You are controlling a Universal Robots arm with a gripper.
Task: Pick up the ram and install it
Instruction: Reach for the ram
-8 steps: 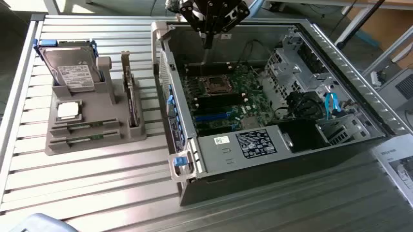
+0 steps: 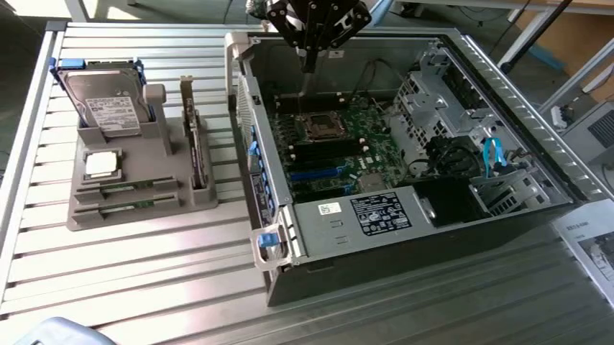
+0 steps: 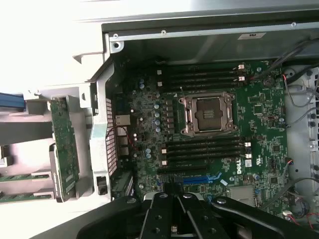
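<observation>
1. Finds the fingers (image 2: 308, 63) pinched fully together, empty, hanging over the open case (image 2: 336, 277) at twelve o'clock in the exterior view.
2. Locates the ram (image 2: 123, 190) well apart, seated in the grey holder (image 2: 106, 219) on the bench (image 2: 144, 287), at nine o'clock from the case.
3. Judges the memory slots (image 3: 204, 149) vacant.
4. Flags risk: meeting the ram with closed fingers and striking its edge; snagging the upright expansion card (image 2: 197, 154) at three o'clock of the holder.

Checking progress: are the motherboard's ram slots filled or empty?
Empty: the ram slots are bare dark channels; two ram sticks lie in the grey holder.
</observation>
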